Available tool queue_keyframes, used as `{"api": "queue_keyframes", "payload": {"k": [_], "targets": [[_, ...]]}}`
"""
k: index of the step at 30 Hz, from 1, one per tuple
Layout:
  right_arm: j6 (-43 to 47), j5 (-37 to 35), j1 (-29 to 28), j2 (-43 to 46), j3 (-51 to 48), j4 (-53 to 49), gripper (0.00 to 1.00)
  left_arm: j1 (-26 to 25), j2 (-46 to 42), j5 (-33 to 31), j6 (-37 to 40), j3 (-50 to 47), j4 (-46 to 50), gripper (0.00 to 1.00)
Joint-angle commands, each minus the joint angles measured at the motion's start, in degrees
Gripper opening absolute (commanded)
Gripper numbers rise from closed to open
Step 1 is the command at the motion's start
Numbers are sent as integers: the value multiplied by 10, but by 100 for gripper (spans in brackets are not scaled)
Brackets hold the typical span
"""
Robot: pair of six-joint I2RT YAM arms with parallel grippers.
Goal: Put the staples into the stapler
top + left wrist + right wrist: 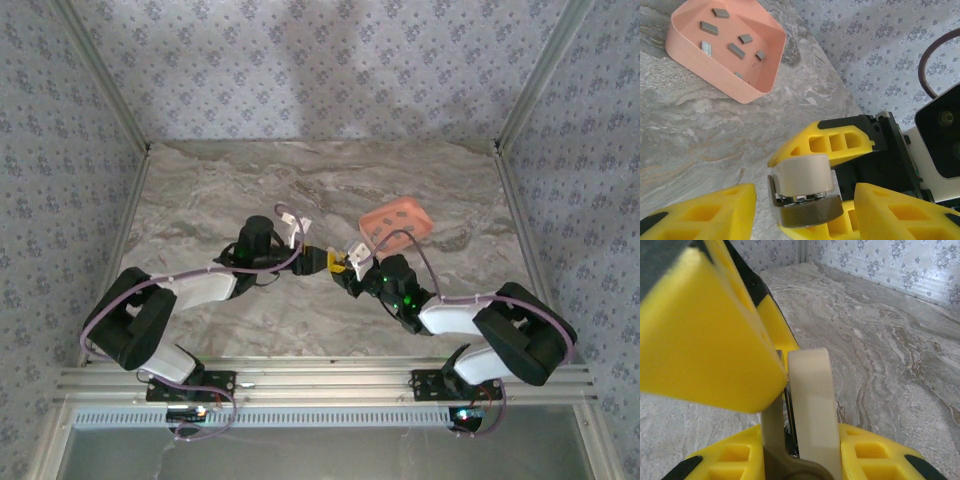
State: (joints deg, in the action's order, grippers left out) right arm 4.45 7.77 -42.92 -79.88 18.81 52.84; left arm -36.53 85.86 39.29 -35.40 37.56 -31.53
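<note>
Yellow right gripper (338, 266) pinches the stapler (802, 175) steady so the half-open, empty left gripper (803, 200) can reach it.

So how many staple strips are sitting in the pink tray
7 staple strips, all inside the pink tray: one at the top corner, two down the left, two mid-floor, one at right. The seventh lies by the near wall.
</note>
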Motion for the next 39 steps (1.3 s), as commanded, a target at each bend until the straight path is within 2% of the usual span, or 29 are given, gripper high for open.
{"api": "queue_keyframes", "payload": {"k": [1, 5, 8, 12, 21, 31, 39], "targets": [[11, -18, -4, 15, 12, -8, 16, -6, 8, 16, 11, 19, -2, 50], [8, -29, -4, 18, 11, -10, 16, -7, 10, 22, 11, 21, -2, 36], [2, -33, -4, 19, 11, -12, 16, -7, 9, 23, 12, 24, 7, 36], [-2, -39, -4, 19, 12, -9, 16, -10, 14, 21, 19, 31, 24, 41], [-2, -38, -4, 19, 15, -14, 17, -11, 13, 18, 46, 38, 49, 23], [-3, -43, -6, 24, 17, -29, 28, -11, 2, 2, 88, 45, 85, 13], [-6, -43, -5, 45, 14, -52, 50, -11, -22, -32, 132, 34, 109, 12]]}}
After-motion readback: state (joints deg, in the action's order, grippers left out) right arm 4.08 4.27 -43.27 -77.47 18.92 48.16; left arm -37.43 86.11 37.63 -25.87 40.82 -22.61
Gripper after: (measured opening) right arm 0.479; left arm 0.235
